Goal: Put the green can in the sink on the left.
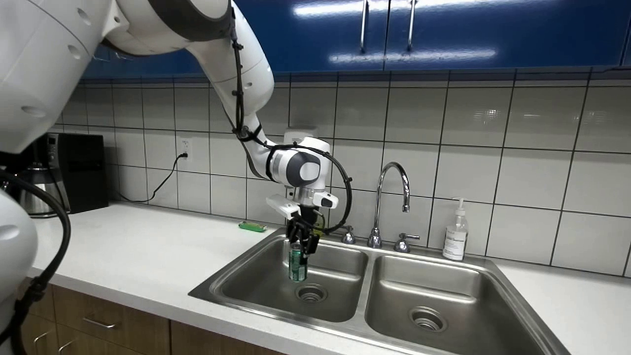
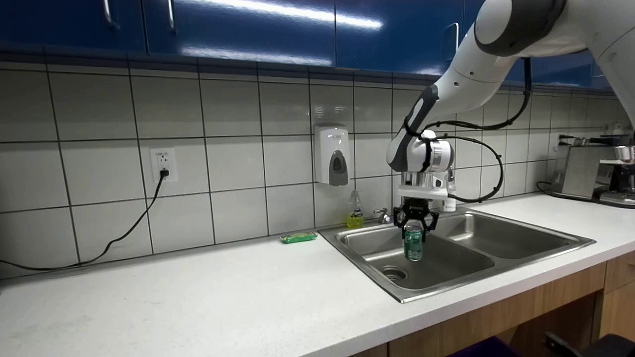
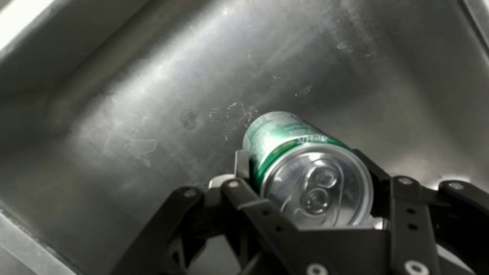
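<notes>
While the green can (image 1: 297, 265) hangs in my gripper (image 2: 414, 232), closed on its sides, over the left basin (image 1: 251, 281) between front and back edges of the counter (image 1: 148, 251), releasing too high could dent it; landing on the drain (image 1: 311, 293) could tip it.

The can (image 3: 305, 170) is showing green with pale markings and a silver lid (image 3: 321, 187). The pincer (image 2: 414, 230) is appearing black, the arm (image 1: 254, 64) white with dark grey patches. The sink (image 1: 366, 296) is gleaming silver-grey, and the counter (image 2: 223, 297) is looking white. Tiles (image 1: 414, 116) are forming a pale grid edged in dark; the cupboards (image 2: 248, 29) are shining deep blue, streaked white.
</notes>
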Tool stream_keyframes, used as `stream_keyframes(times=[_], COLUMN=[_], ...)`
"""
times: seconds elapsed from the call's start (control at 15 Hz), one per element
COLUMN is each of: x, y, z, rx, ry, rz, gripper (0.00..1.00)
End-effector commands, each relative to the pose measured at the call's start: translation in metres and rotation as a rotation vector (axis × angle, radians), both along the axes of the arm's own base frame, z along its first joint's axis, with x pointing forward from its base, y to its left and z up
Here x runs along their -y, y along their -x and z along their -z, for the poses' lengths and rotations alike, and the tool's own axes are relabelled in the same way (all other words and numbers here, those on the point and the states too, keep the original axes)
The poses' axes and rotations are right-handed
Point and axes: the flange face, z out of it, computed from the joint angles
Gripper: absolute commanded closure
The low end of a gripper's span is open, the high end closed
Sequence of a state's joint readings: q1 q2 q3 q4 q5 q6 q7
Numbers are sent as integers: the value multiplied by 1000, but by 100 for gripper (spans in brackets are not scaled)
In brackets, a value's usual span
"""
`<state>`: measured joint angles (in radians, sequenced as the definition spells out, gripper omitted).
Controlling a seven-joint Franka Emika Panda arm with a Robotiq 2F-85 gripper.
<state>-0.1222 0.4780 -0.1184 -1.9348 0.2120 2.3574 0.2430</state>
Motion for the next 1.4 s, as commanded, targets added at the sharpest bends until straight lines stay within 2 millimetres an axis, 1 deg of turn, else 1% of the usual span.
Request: stream_keyframes(times=[0.0, 0.2, 0.47, 0.87, 1.13, 1.33], x=[21, 33, 42, 49, 53, 56], y=[-15, -18, -22, -23, -23, -24], z=[20, 39, 59, 91, 103, 104], rx=[13, 0, -18, -51, -64, -65], ry=[-20, -22, -29, -32, -32, -33], rz=[45, 70, 85, 97, 101, 105], gripper=[61, 61, 61, 61, 61, 61])
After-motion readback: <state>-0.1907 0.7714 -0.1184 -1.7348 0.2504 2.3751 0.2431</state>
